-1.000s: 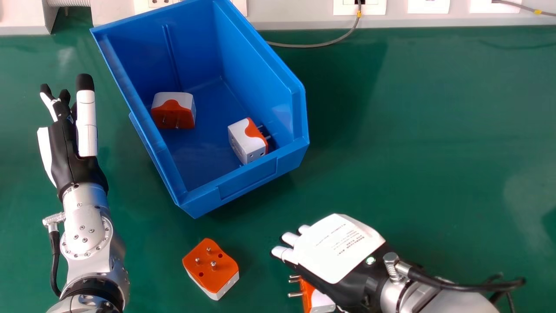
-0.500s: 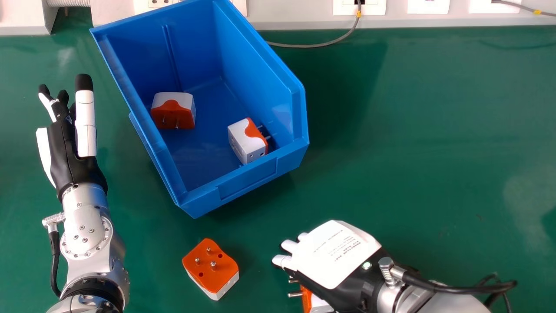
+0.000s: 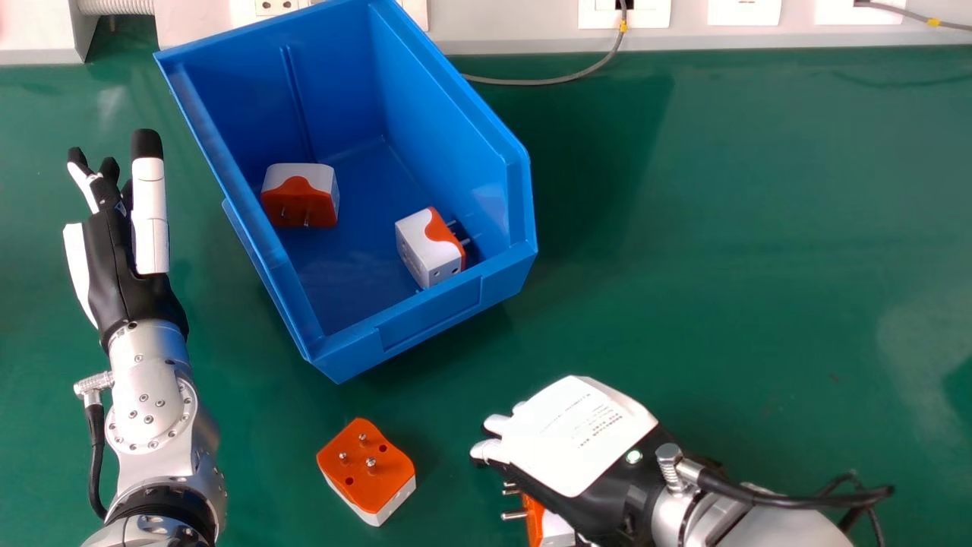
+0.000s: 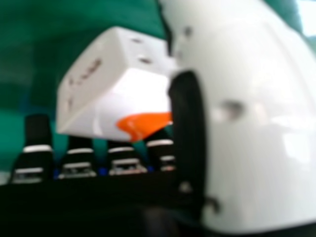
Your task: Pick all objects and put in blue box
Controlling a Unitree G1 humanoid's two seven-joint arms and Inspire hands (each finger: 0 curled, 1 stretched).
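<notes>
Right hand (image 3: pixel 573 437) nudged slightly forward, fingers open, by the plug adapter (image 4: pixel 106 91), likely light, slick, best pinched across its sides.

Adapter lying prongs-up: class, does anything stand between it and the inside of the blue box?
Only the near wall of the blue box, which the adapter would likely have to clear; between them lies bare green table.
</notes>
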